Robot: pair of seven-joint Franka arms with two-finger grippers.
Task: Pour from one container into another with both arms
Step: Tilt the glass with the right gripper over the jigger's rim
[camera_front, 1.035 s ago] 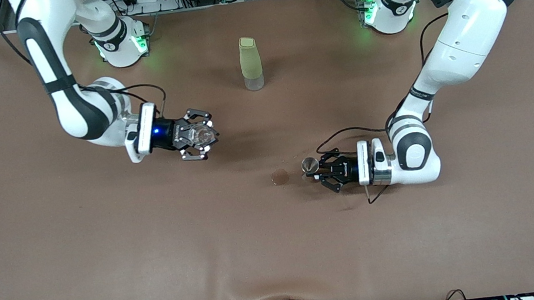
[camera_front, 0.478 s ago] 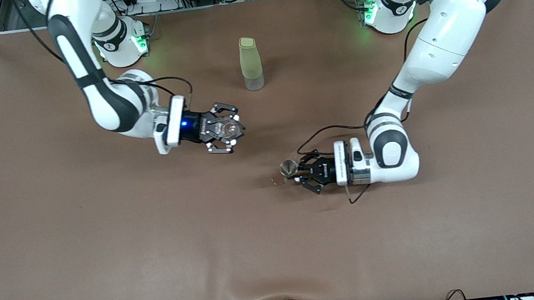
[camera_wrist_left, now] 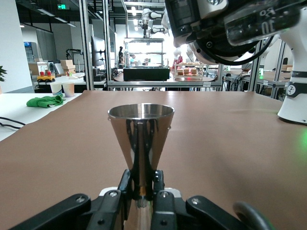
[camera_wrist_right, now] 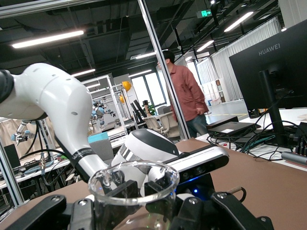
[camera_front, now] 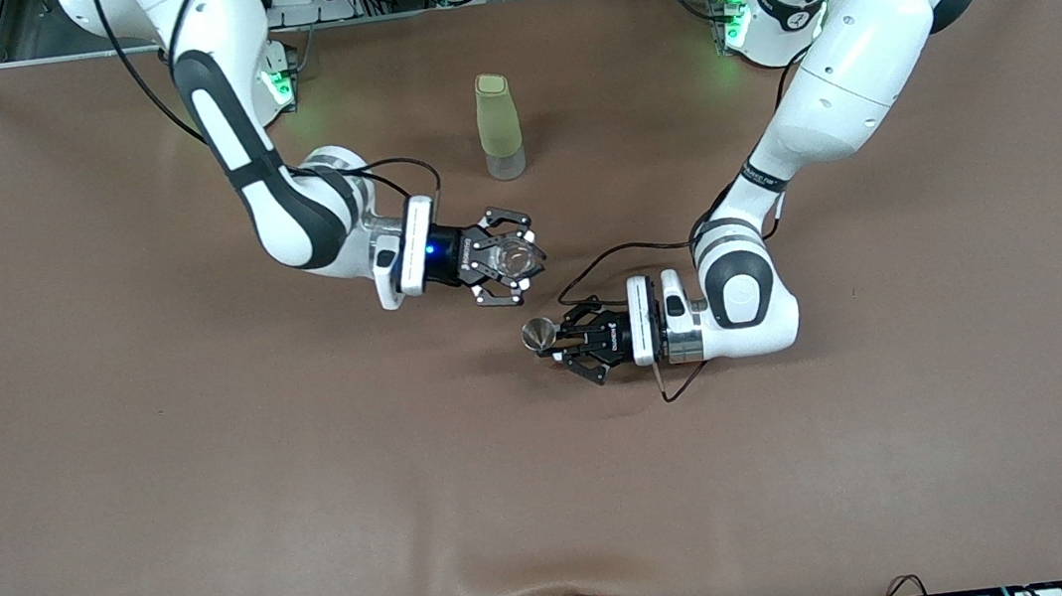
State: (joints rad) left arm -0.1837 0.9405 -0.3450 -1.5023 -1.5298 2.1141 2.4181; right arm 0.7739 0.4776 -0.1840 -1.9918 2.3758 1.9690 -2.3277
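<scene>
Both arms extended inward over the desk [camera_front: 115, 505], tools clamped.

I have the right tool [camera_front: 509, 260] horizontal, fingers closed around the glass cup [camera_front: 517, 259], wrist pointing toward the left arm's end. I have the left tool [camera_front: 564, 340] horizontal and lower, fingers [camera_wrist_left: 125, 184] pinched on the waist of the steel jigger [camera_front: 537, 334], which stands upright. The two tools sit near each other, not touching.

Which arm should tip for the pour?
Right. The right gripper holds the glass cup up beside the jigger; the left gripper holds that jigger upright, mouth open, ready to receive.
</scene>
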